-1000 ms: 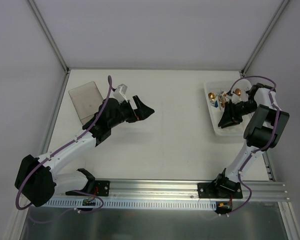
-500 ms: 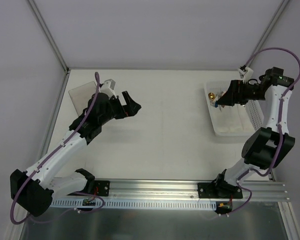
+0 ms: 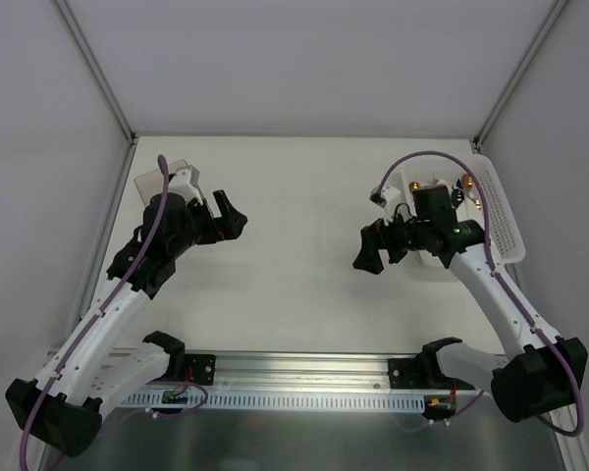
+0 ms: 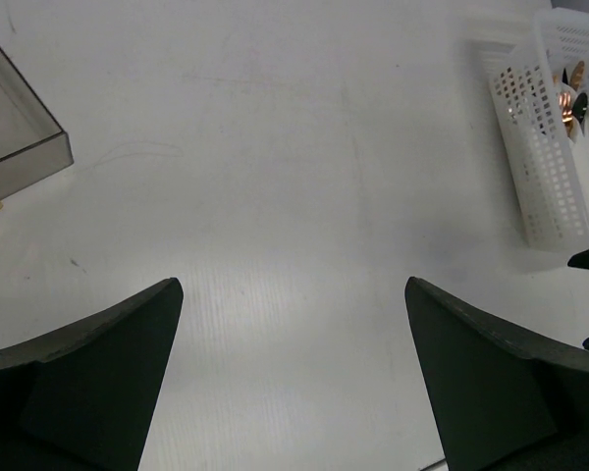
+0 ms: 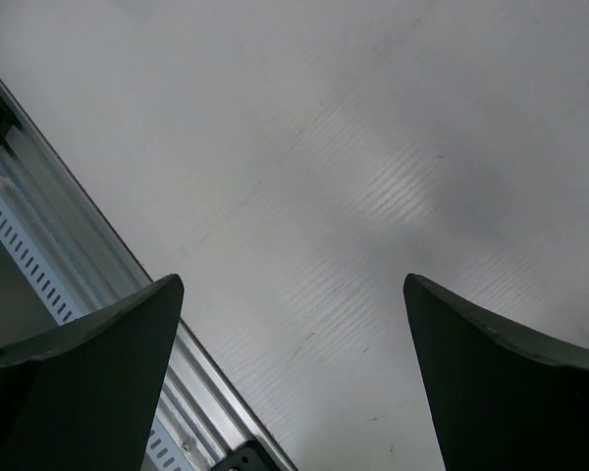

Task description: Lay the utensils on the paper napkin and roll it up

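Both tools are splayed wide and hold nothing. The left gripper [image 4: 293,289] hangs well left of the white basket [image 3: 501,211], and the right gripper [image 5: 293,285] is near its left side, over bare table [image 3: 294,186]. Copper-coloured utensils [image 4: 571,90] sit in the basket. The left wrist view shows the basket's perforated wall and a smoky box [image 4: 20,147].

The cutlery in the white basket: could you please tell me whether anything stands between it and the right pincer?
Only the wall of the white basket. The right pincer hangs open over the table to its left, the arm crossing above it. The cutlery stands inside, so the pincer would likely have to come in from above.
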